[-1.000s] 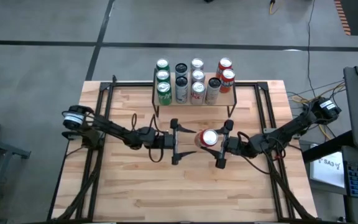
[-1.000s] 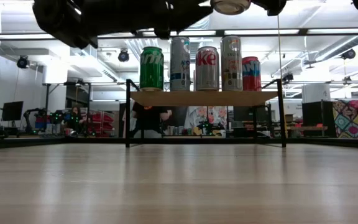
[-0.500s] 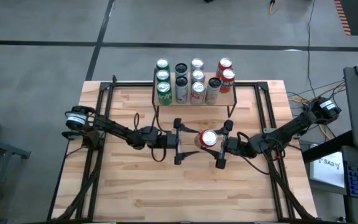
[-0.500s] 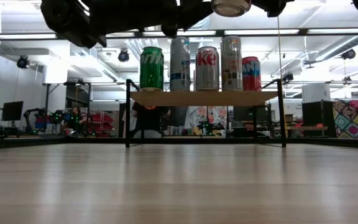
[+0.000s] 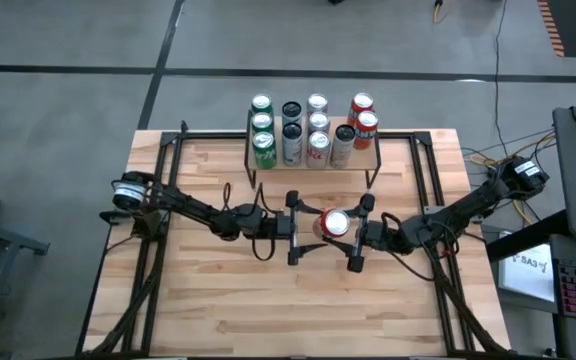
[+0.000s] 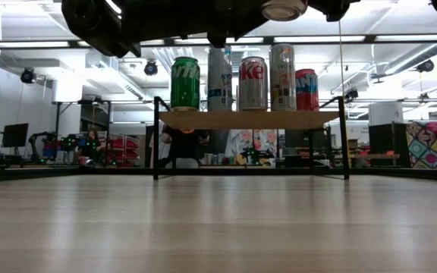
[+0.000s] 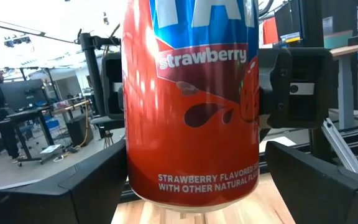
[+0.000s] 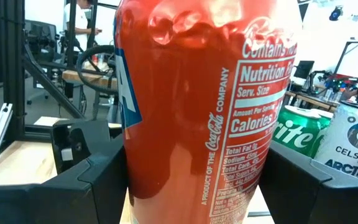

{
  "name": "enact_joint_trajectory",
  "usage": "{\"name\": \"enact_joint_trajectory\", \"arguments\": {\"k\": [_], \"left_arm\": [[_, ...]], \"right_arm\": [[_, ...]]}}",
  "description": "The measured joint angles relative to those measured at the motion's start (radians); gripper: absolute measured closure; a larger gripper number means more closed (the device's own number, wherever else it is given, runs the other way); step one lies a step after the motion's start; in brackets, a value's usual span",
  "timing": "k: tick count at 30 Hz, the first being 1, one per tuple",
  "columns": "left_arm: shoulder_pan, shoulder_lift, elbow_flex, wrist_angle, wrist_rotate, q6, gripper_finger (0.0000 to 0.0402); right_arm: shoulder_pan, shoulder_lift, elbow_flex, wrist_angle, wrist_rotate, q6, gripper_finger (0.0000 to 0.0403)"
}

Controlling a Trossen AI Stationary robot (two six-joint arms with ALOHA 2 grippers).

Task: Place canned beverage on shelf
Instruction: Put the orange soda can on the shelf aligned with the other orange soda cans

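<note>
We look down on the wooden counter first, broad and pale, with both dark arms reaching in toward its middle. At its far edge stands the shelf, a low riser with a light board and thin black legs, and it carries a crowd of upright cans: green ones on the left, pale and dark ones in the middle, red ones at the right end. From counter height we see the front row lined up on the board, a green can leftmost. Now to the action in front of the shelf: the red canned beverage, a strawberry-flavoured one, sits upright between the two arms and well up off the counter, its base showing at the top of the low view. The right claw is clenched on it, a finger on each side of the can. The left claw sits just beside the can on the opposite side, its fingers spread wide and released, the can filling its wrist camera's view between them. We cannot tell whether those left fingers touch the can.
</note>
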Motion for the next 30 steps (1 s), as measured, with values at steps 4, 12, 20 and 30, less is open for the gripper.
{"name": "enact_joint_trajectory", "arguments": {"k": [4,12,20,30], "left_arm": [[0.0,0.003,0.005,-0.001,0.0,0.0,0.0047],[0.0,0.002,0.005,-0.005,-0.001,-0.001,0.0093],[-0.001,0.002,0.005,-0.005,-0.009,-0.002,0.0115],[-0.001,0.001,-0.02,0.012,-0.019,0.002,0.0115]], "right_arm": [[0.0,0.0,0.0,0.0,-0.002,0.0,0.0128],[0.001,0.0,0.0,-0.018,-0.004,0.005,0.0128],[0.001,0.004,0.0,-0.018,-0.003,0.009,0.0092],[0.0,-0.01,0.0,-0.036,0.005,0.013,0.0055]]}}
